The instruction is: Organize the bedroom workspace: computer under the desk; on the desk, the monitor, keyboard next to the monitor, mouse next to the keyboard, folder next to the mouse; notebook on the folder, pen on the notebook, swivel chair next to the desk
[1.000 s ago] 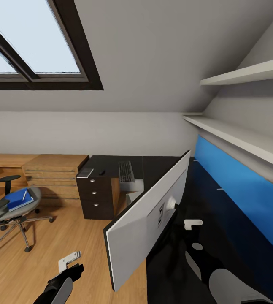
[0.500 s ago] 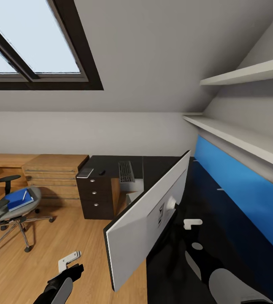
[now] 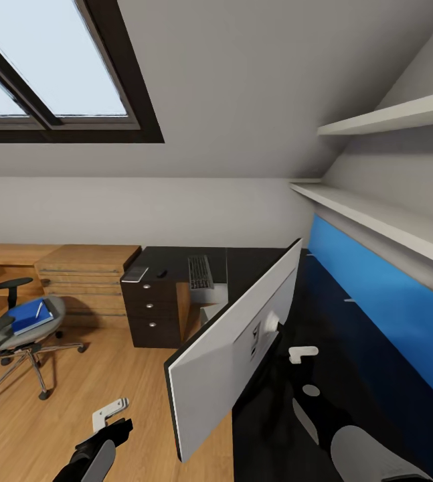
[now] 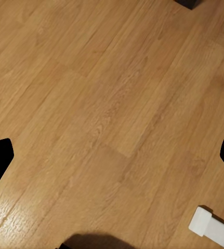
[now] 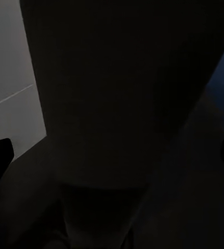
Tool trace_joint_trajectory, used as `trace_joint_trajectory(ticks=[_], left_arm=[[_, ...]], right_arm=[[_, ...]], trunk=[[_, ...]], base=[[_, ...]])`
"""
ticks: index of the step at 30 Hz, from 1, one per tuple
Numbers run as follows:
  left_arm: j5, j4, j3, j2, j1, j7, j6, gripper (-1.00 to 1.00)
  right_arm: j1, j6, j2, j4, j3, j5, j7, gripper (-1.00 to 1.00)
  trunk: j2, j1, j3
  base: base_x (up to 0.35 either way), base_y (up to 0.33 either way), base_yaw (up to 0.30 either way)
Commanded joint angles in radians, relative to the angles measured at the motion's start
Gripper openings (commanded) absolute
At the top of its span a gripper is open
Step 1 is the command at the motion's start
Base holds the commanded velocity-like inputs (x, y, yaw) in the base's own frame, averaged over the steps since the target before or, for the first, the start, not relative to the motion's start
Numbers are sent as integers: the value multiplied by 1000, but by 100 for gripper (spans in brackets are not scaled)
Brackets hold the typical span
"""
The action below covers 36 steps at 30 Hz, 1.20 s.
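jaws spread on both arms, nothing held: left gripper (image 3: 109,416) low over the wood floor (image 4: 101,104), right gripper (image 3: 301,361) close behind the monitor (image 3: 233,348) on the surface (image 3: 256,264). any nudge could tip that screen off the near edge.

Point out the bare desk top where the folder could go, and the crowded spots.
Free: the black desk top between the keyboard and the monitor, and the stretch along the blue wall panel behind the monitor. Crowded: the far left end, where a dark flat item and a small dark object lie beside the keyboard. The folder lies on the swivel chair.
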Motion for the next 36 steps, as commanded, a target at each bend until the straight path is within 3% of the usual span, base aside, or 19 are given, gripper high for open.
trace_joint_trajectory(ticks=[1, 5, 6, 23, 36], left_arm=[[7, -1, -4, 1, 0, 9, 2, 100], [7, -1, -4, 1, 0, 9, 2, 100], [7, -1, -4, 1, 0, 9, 2, 100], [7, -1, -4, 1, 0, 9, 2, 100], [7, -1, -3, 1, 0, 9, 2, 100]], right_arm=[[0, -2, 0, 1, 8, 0, -10, 100], [0, -2, 0, 1, 8, 0, -10, 100], [0, -2, 0, 1, 8, 0, -9, -100], [0, 0, -2, 0, 8, 0, -11, -100], [-1, -1, -2, 1, 8, 0, -11, -100]], trunk=[[-1, 0, 0], [-1, 0, 0], [-1, 0, 0], [-1, 0, 0], [-1, 0, 0]], base=[[0, 0, 0], [0, 0, 0], [0, 0, 0], [-4, -7, 0], [-155, -137, 0]])
